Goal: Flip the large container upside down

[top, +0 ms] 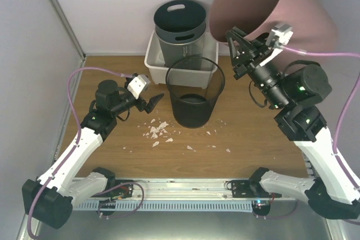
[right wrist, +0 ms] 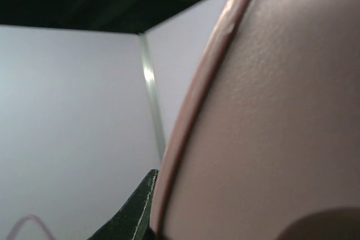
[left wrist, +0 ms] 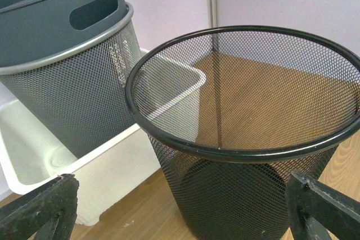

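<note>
pink bin (top: 281,9) gripped by right pincer (top: 235,39)

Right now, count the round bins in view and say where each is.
4. Pink bin aloft in the right tool; black mesh bin mid-table; grey bin nested in a silver mesh bin, both in the white tub. More could be nested unseen.

Right arm (top: 298,117) raised, left jaws apart

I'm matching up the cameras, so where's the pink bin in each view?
Top external: pink bin upper right, raised, right gripper at its rim.
Left wrist: not in it.
Right wrist: fills the right side, rim running diagonally.
Shared landmark: white wall.
</note>
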Controlling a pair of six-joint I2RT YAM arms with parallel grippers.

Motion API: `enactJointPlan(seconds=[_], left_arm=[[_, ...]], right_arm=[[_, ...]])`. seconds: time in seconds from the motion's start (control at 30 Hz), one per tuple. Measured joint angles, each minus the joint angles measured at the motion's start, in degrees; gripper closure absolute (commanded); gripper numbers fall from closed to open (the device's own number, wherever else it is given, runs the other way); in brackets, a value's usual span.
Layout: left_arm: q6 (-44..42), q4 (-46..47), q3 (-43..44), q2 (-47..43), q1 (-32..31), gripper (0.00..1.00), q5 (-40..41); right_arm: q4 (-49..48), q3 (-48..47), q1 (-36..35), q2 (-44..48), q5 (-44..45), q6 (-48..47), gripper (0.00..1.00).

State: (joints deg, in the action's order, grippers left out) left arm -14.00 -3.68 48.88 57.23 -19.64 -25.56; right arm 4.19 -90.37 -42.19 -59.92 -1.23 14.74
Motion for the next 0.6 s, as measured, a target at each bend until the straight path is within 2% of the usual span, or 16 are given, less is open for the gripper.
enactJointPlan(seconds=[0.37,0.6], left_arm=[[-0.2,0.0,0.0,0.0,0.0,0.01,0.0],[-0.2,0.0,0.0,0.1,0.0,0.01,0.0]], right_arm=[[10.3,3.2,0.0,-1.8,17.8,-6.0,1.00],[17.4,3.0,2.4,-6.5,29.4,-7.9,1.00]])
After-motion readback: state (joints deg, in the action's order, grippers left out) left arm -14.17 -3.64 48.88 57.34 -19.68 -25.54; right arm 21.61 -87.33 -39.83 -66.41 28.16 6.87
